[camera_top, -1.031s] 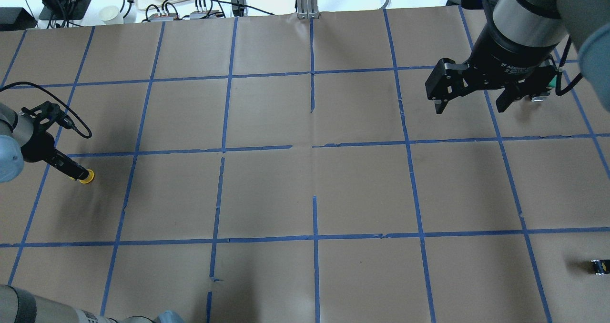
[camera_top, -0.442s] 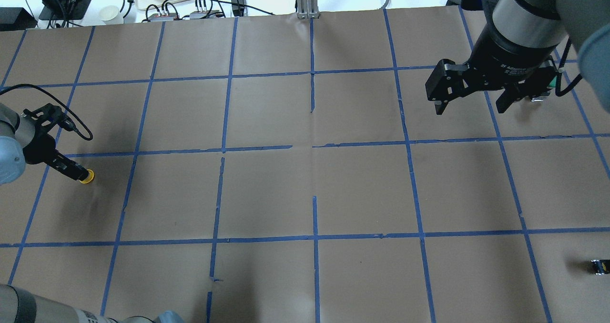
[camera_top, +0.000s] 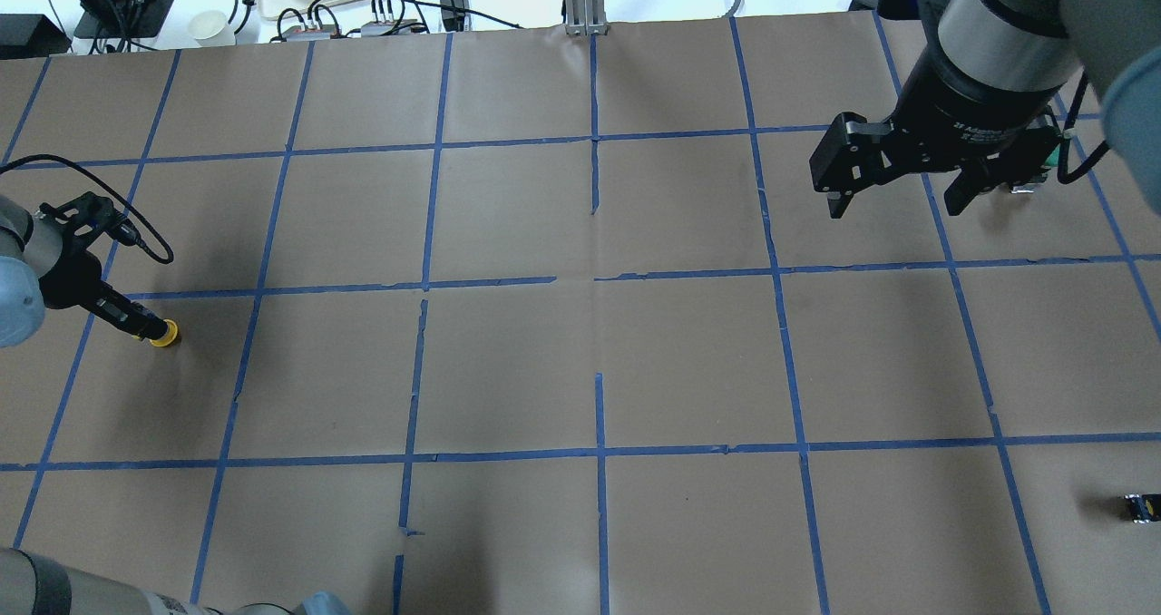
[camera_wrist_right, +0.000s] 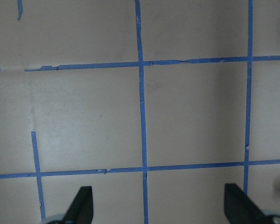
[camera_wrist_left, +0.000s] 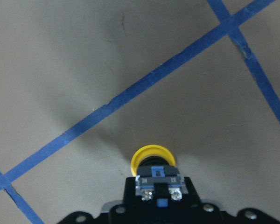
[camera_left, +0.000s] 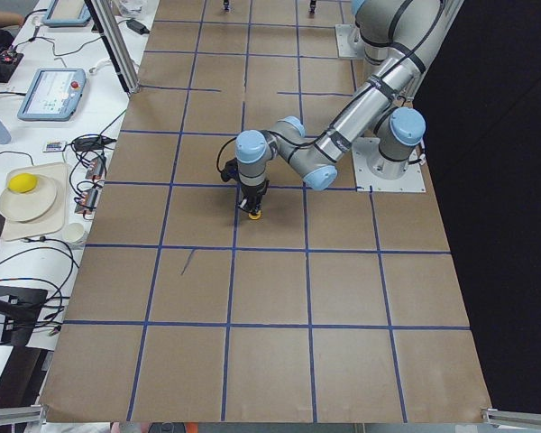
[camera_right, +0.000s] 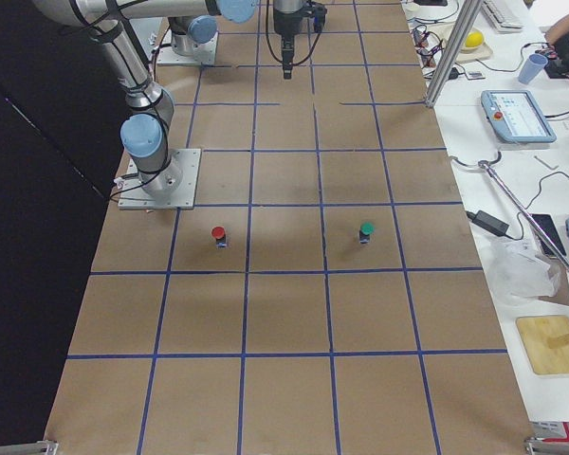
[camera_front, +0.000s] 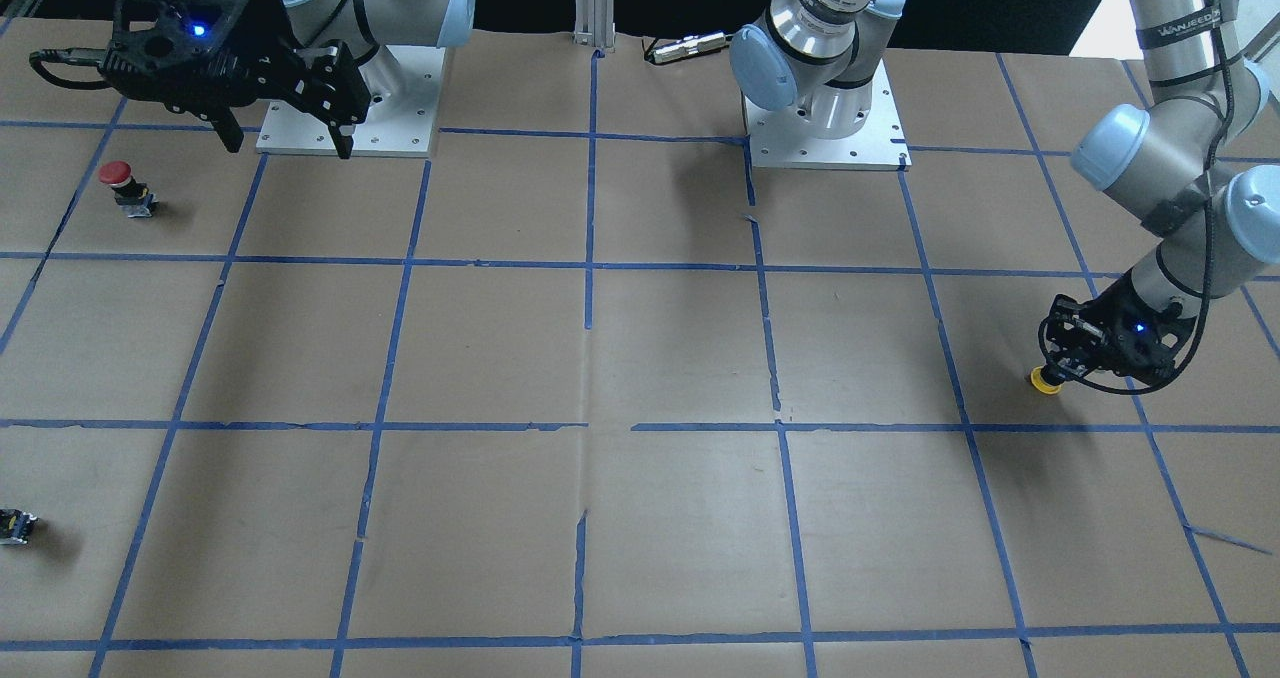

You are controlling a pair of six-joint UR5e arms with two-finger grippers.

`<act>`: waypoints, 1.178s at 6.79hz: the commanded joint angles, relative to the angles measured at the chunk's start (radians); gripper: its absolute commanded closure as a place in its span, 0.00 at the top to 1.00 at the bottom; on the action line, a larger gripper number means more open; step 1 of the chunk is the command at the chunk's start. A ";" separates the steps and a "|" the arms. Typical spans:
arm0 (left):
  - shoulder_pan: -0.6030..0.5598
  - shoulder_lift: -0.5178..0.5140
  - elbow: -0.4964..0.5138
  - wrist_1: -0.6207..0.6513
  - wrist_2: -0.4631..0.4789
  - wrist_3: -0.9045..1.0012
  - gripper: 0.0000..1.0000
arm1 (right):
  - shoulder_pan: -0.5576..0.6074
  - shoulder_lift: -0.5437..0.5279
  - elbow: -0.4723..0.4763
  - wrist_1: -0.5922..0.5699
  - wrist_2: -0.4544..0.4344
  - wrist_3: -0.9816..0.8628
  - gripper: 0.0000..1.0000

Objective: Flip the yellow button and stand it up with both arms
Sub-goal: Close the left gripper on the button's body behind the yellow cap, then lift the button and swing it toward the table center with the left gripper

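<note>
The yellow button (camera_wrist_left: 152, 157) is held in my left gripper (camera_top: 145, 327) by its grey-black switch block (camera_wrist_left: 159, 179), cap pointing down. The cap (camera_top: 164, 335) is at or just above the brown paper at the table's left side; I cannot tell if it touches. It also shows in the front view (camera_front: 1045, 383) and the left view (camera_left: 254, 214). My right gripper (camera_top: 896, 205) is open and empty, high above the far right of the table. Its two fingertips (camera_wrist_right: 82, 204) frame bare paper in the right wrist view.
A red-capped button (camera_front: 118, 180) stands near my right arm's base, and a green-capped one (camera_right: 365, 230) stands well away from it. Blue tape lines grid the brown paper (camera_top: 599, 361).
My left gripper has just closed on the button in the same spot. The right gripper has not visibly moved.
</note>
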 commanded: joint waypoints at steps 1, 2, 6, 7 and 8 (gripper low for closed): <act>-0.031 0.053 0.010 -0.074 -0.033 -0.091 0.08 | 0.000 -0.001 0.001 0.003 0.002 0.000 1.00; -0.092 0.109 0.010 -0.142 -0.085 -0.170 0.08 | 0.000 -0.001 0.001 0.001 0.000 0.000 1.00; -0.417 0.209 0.016 -0.261 -0.622 -0.651 0.08 | 0.000 0.001 0.000 0.001 0.000 0.000 1.00; -0.491 0.215 0.030 -0.254 -0.668 -0.736 0.06 | 0.000 0.001 0.000 0.001 0.002 0.000 1.00; -0.549 0.216 0.048 -0.245 -0.788 -0.931 0.03 | 0.000 -0.001 0.000 0.001 0.002 0.000 1.00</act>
